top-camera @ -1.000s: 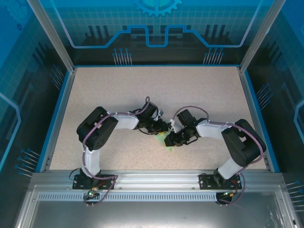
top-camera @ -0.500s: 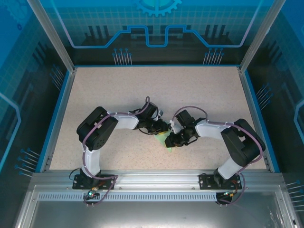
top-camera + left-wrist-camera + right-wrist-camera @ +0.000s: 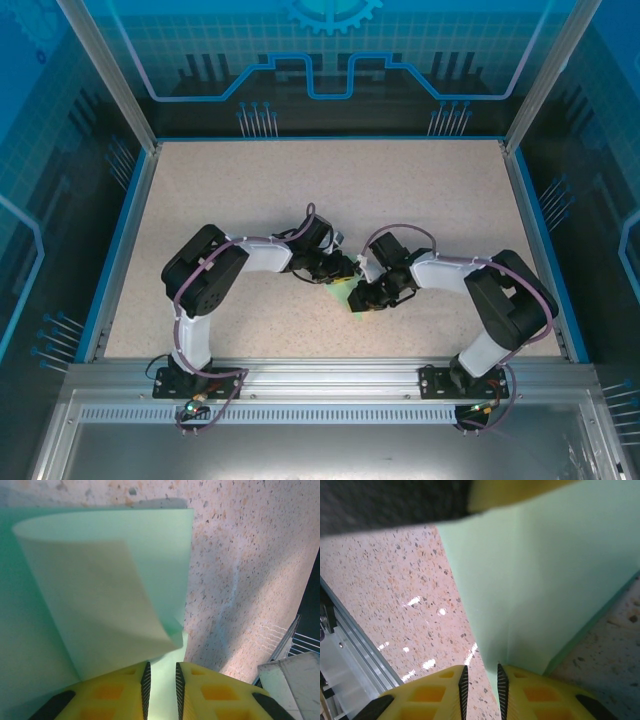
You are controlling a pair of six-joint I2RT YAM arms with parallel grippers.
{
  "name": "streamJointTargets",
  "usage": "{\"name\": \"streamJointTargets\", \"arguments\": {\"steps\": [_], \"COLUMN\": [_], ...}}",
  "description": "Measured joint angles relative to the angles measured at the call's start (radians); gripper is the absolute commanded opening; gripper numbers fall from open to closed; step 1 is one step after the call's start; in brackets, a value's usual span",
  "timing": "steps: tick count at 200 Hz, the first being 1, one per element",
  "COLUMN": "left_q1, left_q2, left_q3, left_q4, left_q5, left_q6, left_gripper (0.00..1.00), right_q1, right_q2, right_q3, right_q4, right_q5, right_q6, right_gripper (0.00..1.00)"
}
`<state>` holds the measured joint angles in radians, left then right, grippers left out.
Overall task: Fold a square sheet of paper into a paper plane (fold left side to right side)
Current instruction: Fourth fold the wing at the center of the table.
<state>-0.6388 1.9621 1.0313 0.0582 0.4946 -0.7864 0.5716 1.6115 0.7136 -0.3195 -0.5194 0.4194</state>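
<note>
The square sheet of paper (image 3: 342,293), pale mint green, lies on the speckled table between my two grippers. In the left wrist view one part of the paper (image 3: 100,605) curls up and over the rest in a loose roll. My left gripper (image 3: 160,666) (image 3: 350,272) hangs over the paper's far part, its jaws a narrow gap apart with flat paper showing through. My right gripper (image 3: 480,667) (image 3: 358,295) stands at the edge of the paper (image 3: 545,580), which has a straight crease. Its jaws are also narrowly apart, with the paper's edge and the table showing between them.
The speckled table (image 3: 300,190) is bounded by blue walls at the left, right and back. A metal rail (image 3: 320,375) runs along the near edge by the arm bases, and its corner (image 3: 290,680) is in the left wrist view. Both arms reach inward and almost touch.
The right gripper has crept slightly toward the near side over the paper. The left gripper and the paper stay where they were, and both jaws keep the same gap.
</note>
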Motion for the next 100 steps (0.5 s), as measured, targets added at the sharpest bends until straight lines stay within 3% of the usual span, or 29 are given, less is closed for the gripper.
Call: {"name": "streamJointTargets", "arguments": {"steps": [100], "left_q1": [0.000], "left_q2": [0.000], "left_q3": [0.000], "left_q4": [0.000], "left_q5": [0.000], "left_q6": [0.000], "left_gripper": [0.24], "right_q1": [0.005], "right_q2": [0.006], "right_q3": [-0.001], "right_q4": [-0.006], "right_q5": [0.003], "right_q6": [-0.010], "right_gripper": [0.22]}}
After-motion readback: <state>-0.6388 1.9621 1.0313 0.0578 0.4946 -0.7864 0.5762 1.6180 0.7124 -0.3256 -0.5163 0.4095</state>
